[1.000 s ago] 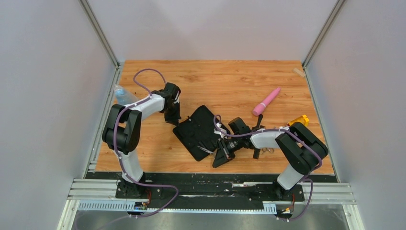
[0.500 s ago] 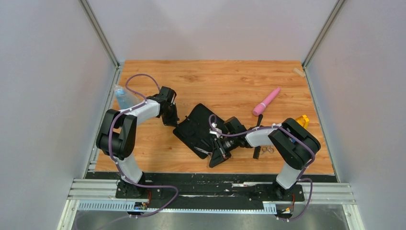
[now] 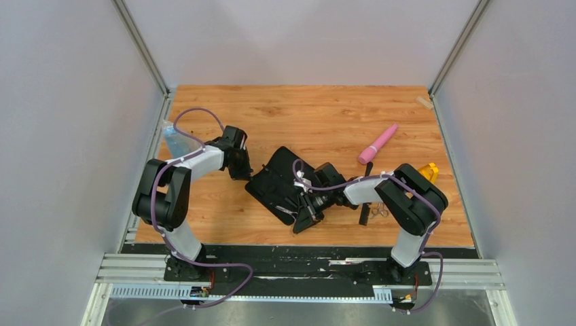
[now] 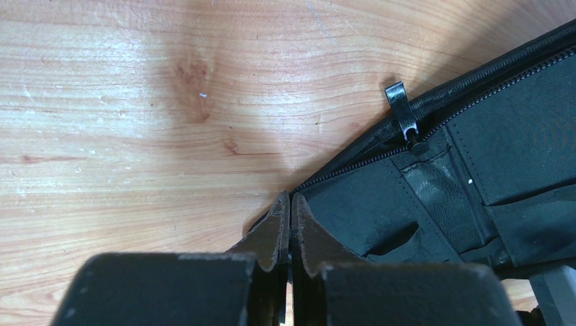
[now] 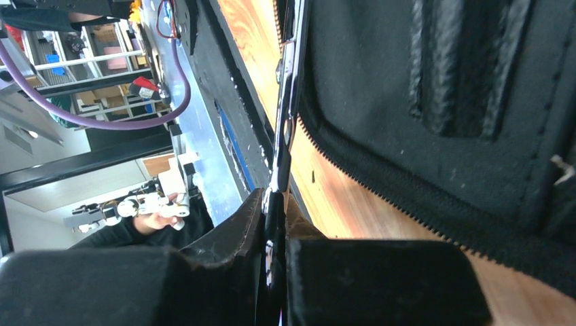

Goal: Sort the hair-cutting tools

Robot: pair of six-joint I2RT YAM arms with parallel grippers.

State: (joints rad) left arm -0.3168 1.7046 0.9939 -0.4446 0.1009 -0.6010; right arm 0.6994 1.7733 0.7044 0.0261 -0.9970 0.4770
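Observation:
An open black zip case (image 3: 275,178) lies in the middle of the table. My left gripper (image 3: 239,171) is shut, and its fingertips (image 4: 280,207) meet right at the case's left corner edge (image 4: 353,197). I cannot tell whether the rim is pinched. My right gripper (image 3: 301,216) hangs over the case's near corner, shut on a slim silver tool (image 5: 284,129) that looks like scissors. It points along the case's zip edge (image 5: 407,197). A second pair of scissors (image 3: 380,212) and a black comb (image 3: 365,214) lie right of the case, partly under the right arm.
A pink tapered tool (image 3: 378,144) lies at the back right, with a yellow object (image 3: 426,170) near the right wall. A translucent blue bottle (image 3: 173,136) stands by the left wall behind my left arm. A small beige piece (image 3: 424,102) sits in the far right corner.
My right gripper has slid left over the case's near corner with the silver tool. My left gripper has stayed shut at the case's left corner.

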